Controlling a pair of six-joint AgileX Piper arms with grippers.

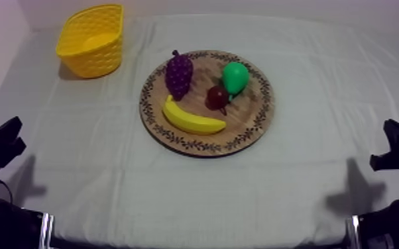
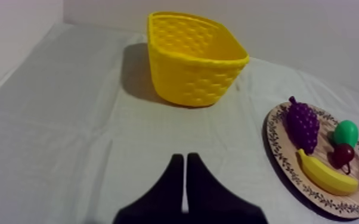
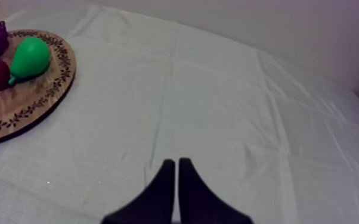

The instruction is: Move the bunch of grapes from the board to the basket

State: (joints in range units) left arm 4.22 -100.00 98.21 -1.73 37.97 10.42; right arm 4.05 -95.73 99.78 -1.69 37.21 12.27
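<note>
grey-white cloth (image 1: 109, 179) is seen spread over the table, with a round wooden board (image 1: 258, 126) with a patterned rim laid near its middle. the purple bunch of grapes (image 1: 179, 74) is found lying on the far left part of the board, its stem pointed toward the back of the table. a banana (image 1: 192, 120) is laid along the near side of the board, one end just beside the lower tip of the grapes. a green pear (image 1: 235, 77) is set on the far right part, and a small red fruit (image 1: 216, 97) is placed right against it, between the pear and the banana. the grapes and the pear are kept apart by a strip of bare wood.

a yellow basket (image 1: 93, 40) is stood upright, open side up, at the far left corner of the cloth, well apart from the board.

the left gripper (image 2: 185, 158) is held well above bare cloth at the near left, with the basket ahead of it and the board off to one side. its two black fingers are pressed together into a narrow wedge, with nothing gripped. the right gripper (image 3: 176, 161) is held the same way at the near right, over bare cloth, with the board off to its side. its fingers are likewise closed together on nothing. from above, both arms are seen as black shapes at the lower edges of the table, far from the fruit.
</note>
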